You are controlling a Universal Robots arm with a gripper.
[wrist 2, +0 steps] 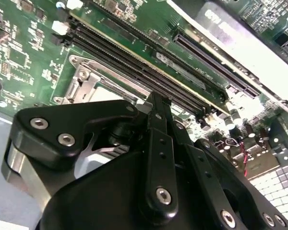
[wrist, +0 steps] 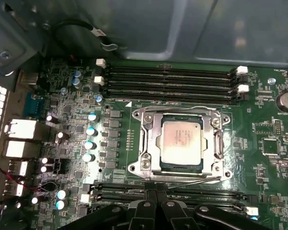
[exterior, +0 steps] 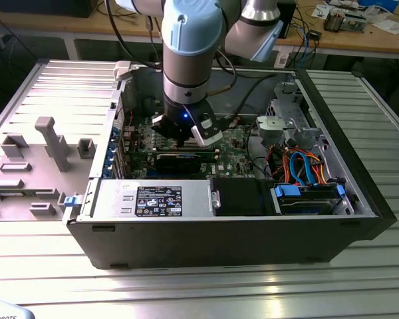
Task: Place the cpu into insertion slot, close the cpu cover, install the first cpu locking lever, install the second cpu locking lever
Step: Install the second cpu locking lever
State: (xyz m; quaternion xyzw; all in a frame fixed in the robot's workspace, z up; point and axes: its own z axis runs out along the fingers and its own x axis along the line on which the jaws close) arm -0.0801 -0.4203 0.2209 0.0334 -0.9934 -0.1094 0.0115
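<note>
In the first wrist view the cpu (wrist: 181, 143), a silvery square chip, sits in the insertion slot (wrist: 136, 167) on the green board. The cpu cover (wrist: 152, 128), a silvery metal frame, lies flat around it. A thin locking lever (wrist: 192, 180) runs at a slight slant along the socket edge closest to my gripper (wrist: 156, 192). The black fingers are shut together, tips right at that lever; I cannot tell if they touch it. In the second wrist view my gripper (wrist 2: 156, 103) hangs beside the socket (wrist 2: 84, 81). In the exterior view my gripper (exterior: 185, 138) is low inside the open computer case.
Memory slots (wrist: 168, 79) run along both sides of the socket. A long black expansion card (exterior: 179, 159) lies close to the gripper. The power supply (exterior: 153, 199) and a drive bay with blue and orange cables (exterior: 306, 173) fill the near side. Case walls (exterior: 219, 246) surround the board.
</note>
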